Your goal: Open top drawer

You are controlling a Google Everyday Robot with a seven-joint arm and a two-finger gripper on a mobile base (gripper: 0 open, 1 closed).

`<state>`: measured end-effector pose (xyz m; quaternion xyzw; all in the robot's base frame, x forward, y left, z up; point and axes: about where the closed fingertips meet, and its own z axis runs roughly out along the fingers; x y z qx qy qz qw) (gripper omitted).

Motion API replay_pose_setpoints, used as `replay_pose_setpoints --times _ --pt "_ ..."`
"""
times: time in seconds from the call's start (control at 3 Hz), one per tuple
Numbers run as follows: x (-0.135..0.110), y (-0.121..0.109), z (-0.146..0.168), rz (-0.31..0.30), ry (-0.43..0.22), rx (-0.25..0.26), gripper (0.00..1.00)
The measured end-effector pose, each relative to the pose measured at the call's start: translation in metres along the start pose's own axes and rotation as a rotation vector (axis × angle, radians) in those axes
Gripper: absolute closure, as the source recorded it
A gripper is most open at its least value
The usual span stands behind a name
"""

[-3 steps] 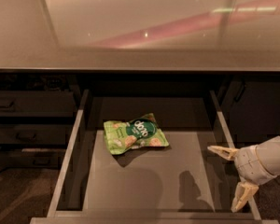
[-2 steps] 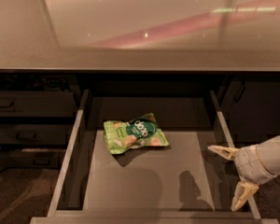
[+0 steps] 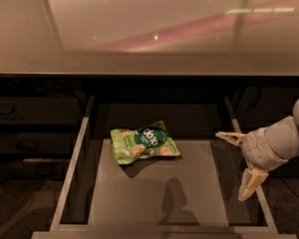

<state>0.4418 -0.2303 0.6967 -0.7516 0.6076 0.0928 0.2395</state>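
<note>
Since a second ago my gripper (image 3: pixel 230 166) has risen a little along the right side wall of the top drawer (image 3: pixel 129 193); drawer and contents have not shifted. The fingers are spread wide and hold nothing, one tip pointing in over the drawer's right wall, the other hanging lower just inside it. The drawer stands pulled far out from under the countertop (image 3: pixel 149 29), its pale floor showing between the long side walls. A green snack bag (image 3: pixel 143 143) lies left of centre toward the drawer's back. The drawer's front half and right half are bare floor, crossed only by my shadow.
</note>
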Motion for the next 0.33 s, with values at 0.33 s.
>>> replay_pose_setpoints --times 0.33 --pt "0.0 0.0 0.0 0.0 0.0 0.0 0.0"
